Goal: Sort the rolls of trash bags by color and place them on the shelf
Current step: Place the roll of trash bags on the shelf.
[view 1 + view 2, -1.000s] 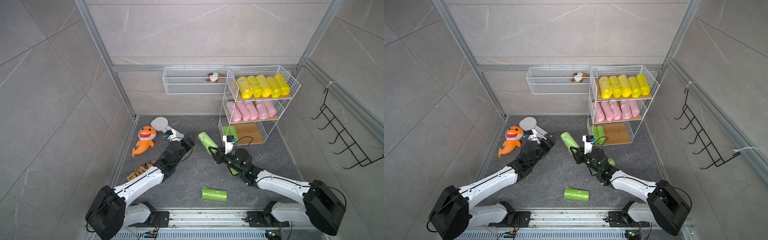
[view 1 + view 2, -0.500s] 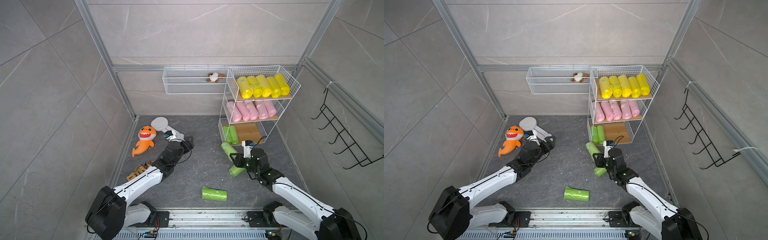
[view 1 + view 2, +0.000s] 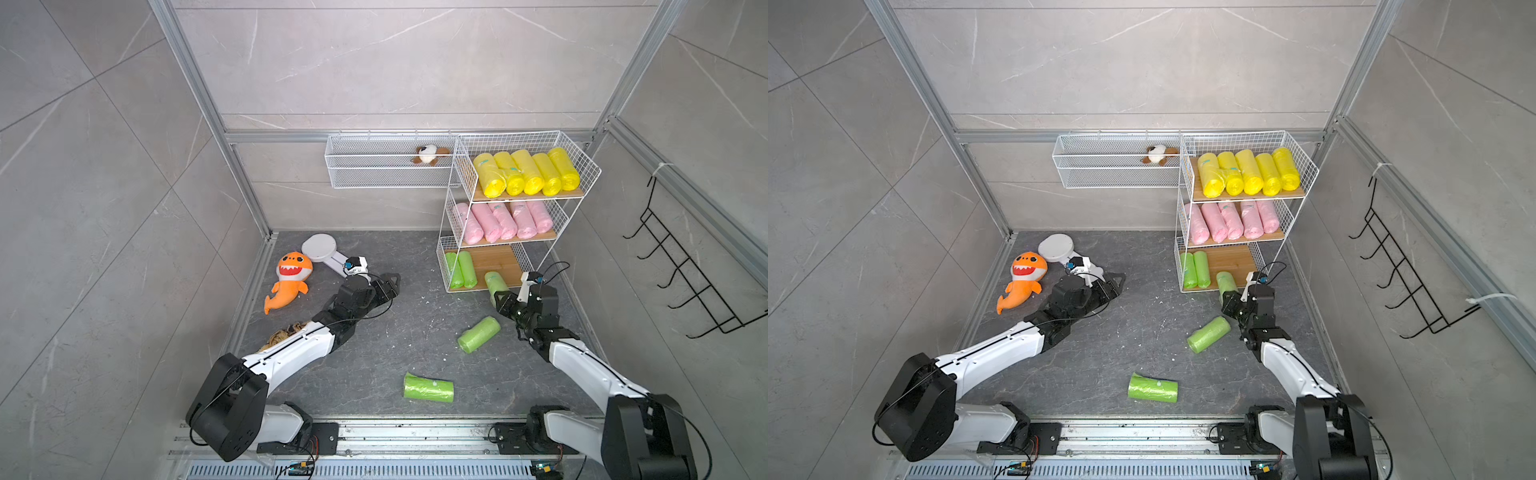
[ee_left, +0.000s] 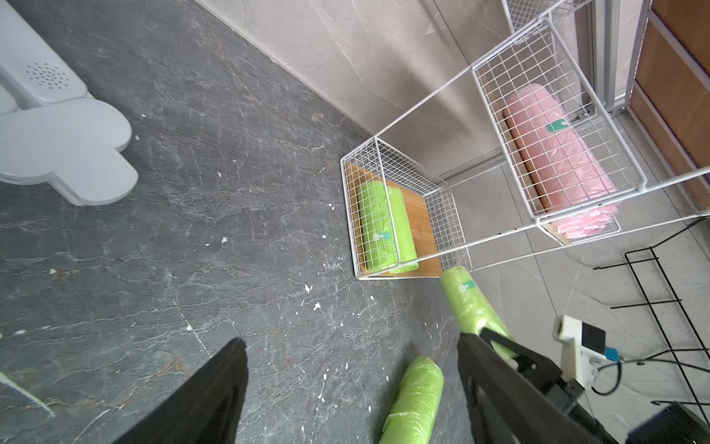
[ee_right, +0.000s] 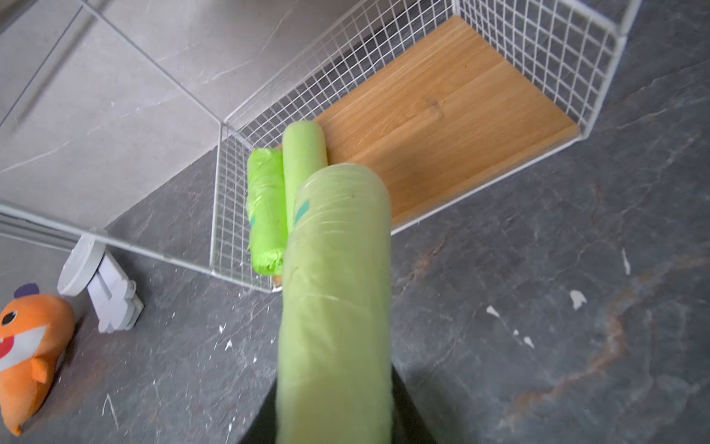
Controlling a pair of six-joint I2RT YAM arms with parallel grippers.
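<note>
green roll point(image 3: 494, 283) is being gripped by right gripper point(image 3: 501, 302) | long end is being pointed at shelf point(image 3: 496, 259) bottom, just ahead | left gripper point(image 3: 390, 286) is being held wide, farther away

bright, even, diffuse light in both top views; only faint soft shadows on the floor point(image 3: 415, 299) beside the shelf point(image 3: 494, 257); sharp throughout. wide-angle wrist views, straight lines staying nearly straight. blurred in front of the shelf: the green roll point(image 5: 334, 307), close to the right wrist lens.
</note>
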